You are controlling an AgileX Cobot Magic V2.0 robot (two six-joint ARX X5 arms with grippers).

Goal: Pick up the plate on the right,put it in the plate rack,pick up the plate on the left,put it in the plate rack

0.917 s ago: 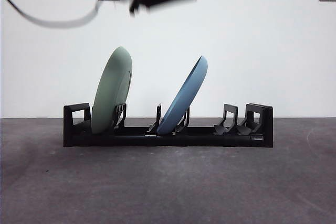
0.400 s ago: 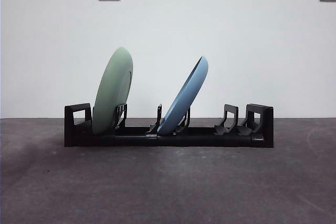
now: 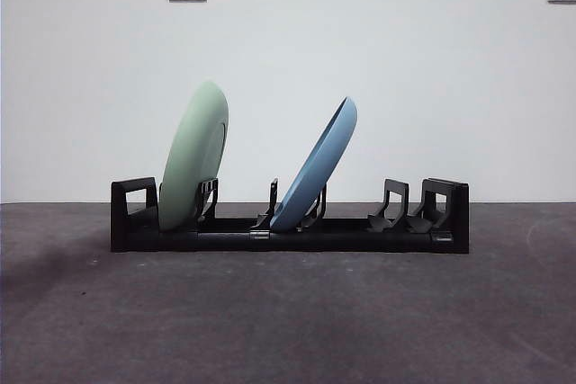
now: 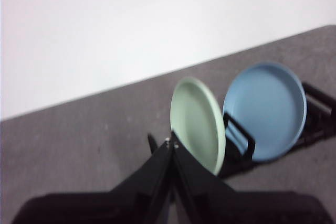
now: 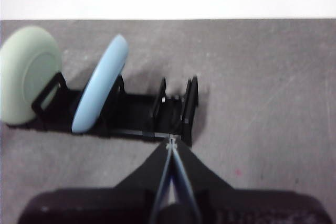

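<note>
Plates (image 3: pixel 193 157) racked in plate rack (image 3: pixel 288 236), claws closed

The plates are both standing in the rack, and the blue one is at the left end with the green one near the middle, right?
Not quite. In the front view the green plate is at the left end of the rack, and the blue plate is near the middle. Both do stand in it.

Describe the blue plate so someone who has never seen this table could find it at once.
Find the long black plate rack on the dark table, in front of the white wall. Two plates stand in it; the blue plate sits in the slot near the rack's middle. Unlike the pale green plate near one end, it is blue and leans much further over.
</note>
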